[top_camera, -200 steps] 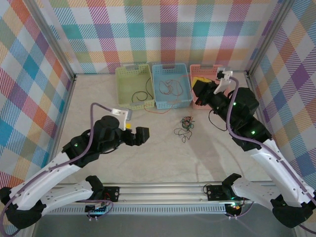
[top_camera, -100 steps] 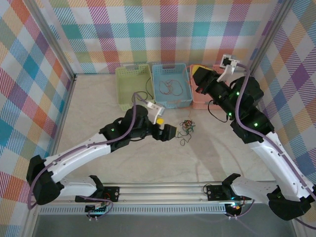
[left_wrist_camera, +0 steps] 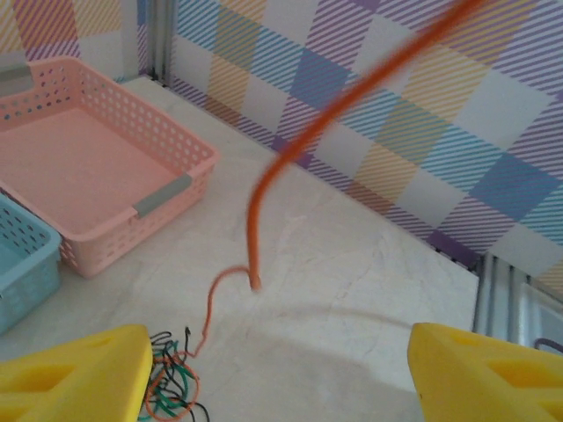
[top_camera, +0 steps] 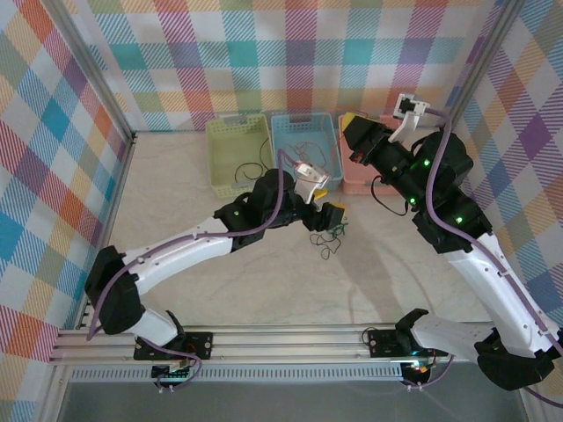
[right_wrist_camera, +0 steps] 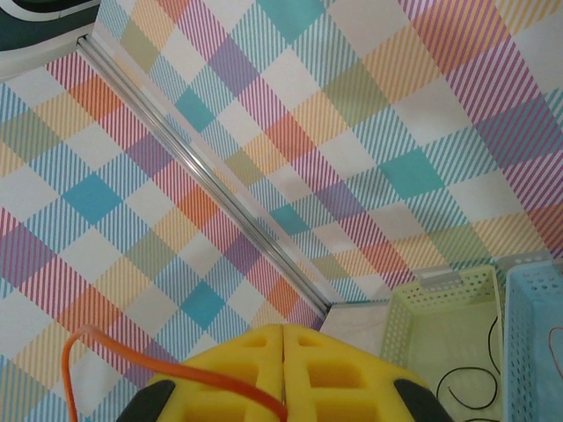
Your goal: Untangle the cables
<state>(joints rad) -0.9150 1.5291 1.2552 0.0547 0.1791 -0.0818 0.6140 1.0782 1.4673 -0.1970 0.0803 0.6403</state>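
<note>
While within right jaws, orange cable (left_wrist_camera: 253,233)

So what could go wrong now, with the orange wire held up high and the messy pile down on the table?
1. The right claw is shut on the orange cable, and its far end runs into the tangle. Pulling harder might tighten the knot or drag the whole tangle along.
2. The left claw is open close to the raised orange cable. If it closes there, it may pinch only that cable.
3. The orange cable is thin and could slip from the right claw.
</note>
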